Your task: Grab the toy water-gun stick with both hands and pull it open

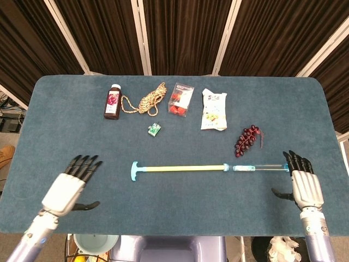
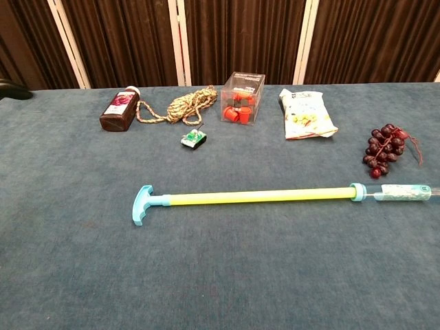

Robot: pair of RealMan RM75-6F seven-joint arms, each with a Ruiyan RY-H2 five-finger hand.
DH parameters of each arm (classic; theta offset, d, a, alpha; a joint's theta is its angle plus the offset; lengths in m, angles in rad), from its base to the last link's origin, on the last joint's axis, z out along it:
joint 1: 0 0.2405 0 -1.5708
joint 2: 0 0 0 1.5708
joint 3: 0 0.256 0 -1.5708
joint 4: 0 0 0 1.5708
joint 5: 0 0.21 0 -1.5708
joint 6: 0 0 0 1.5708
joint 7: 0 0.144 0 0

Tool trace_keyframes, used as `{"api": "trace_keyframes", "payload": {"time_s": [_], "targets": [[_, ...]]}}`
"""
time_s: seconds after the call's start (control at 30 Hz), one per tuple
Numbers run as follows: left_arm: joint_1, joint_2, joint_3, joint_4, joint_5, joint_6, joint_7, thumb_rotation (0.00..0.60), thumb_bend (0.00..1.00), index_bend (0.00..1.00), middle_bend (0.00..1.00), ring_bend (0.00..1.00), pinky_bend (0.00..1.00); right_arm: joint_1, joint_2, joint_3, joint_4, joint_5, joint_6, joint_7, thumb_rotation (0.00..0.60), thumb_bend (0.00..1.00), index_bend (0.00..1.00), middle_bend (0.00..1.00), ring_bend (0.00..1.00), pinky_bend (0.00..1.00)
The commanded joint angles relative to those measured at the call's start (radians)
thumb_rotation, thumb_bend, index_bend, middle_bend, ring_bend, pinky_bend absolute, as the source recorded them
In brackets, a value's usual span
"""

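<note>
The toy water-gun stick (image 1: 185,168) (image 2: 261,196) lies flat on the blue table, pulled out long: a teal T-handle (image 1: 134,171) at its left end, a yellow rod in the middle, a clear barrel (image 1: 259,167) at its right end. My left hand (image 1: 70,185) hovers open to the left of the handle, well apart from it. Just off the barrel's tip, my right hand (image 1: 303,185) is open and holds nothing. In the chest view only a dark fingertip (image 2: 14,89) of the left hand shows at the left edge.
Along the far side lie a dark bottle (image 1: 112,101), a coiled rope (image 1: 150,99), a clear box of red pieces (image 1: 180,99), a snack bag (image 1: 213,109) and a small green item (image 1: 155,130). Plastic grapes (image 1: 248,140) sit just behind the barrel.
</note>
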Motion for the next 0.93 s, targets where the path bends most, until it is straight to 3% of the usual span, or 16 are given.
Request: {"api": "trace_keyframes", "payload": {"time_s": [0.03, 0.27, 0.6, 0.93], "targets": [[0.083, 0.054, 0.039, 0.073, 0.041, 0.1, -0.085, 0.6, 0.04, 0.0, 0.0, 0.0, 0.02, -0.031, 0.013, -0.052, 0.026, -0.119, 0.053, 0.028, 0.6, 0.12, 0.03, 0.0, 0.0, 0.0], [0.197, 0.103, 0.051, 0.179, 0.063, 0.256, -0.226, 0.6, 0.04, 0.0, 0.0, 0.0, 0.01, -0.079, 0.041, -0.076, 0.052, -0.218, 0.139, 0.097, 0.6, 0.12, 0.03, 0.0, 0.0, 0.0], [0.299, 0.08, 0.028, 0.315, 0.044, 0.349, -0.333, 0.6, 0.04, 0.0, 0.0, 0.0, 0.01, -0.14, 0.073, -0.079, 0.104, -0.273, 0.238, 0.181, 0.6, 0.13, 0.03, 0.0, 0.0, 0.0], [0.304, 0.063, -0.014, 0.317, 0.004, 0.29, -0.291, 0.6, 0.04, 0.0, 0.0, 0.0, 0.01, -0.147, 0.059, -0.069, 0.12, -0.283, 0.239, 0.195, 0.6, 0.14, 0.03, 0.0, 0.0, 0.0]]}}
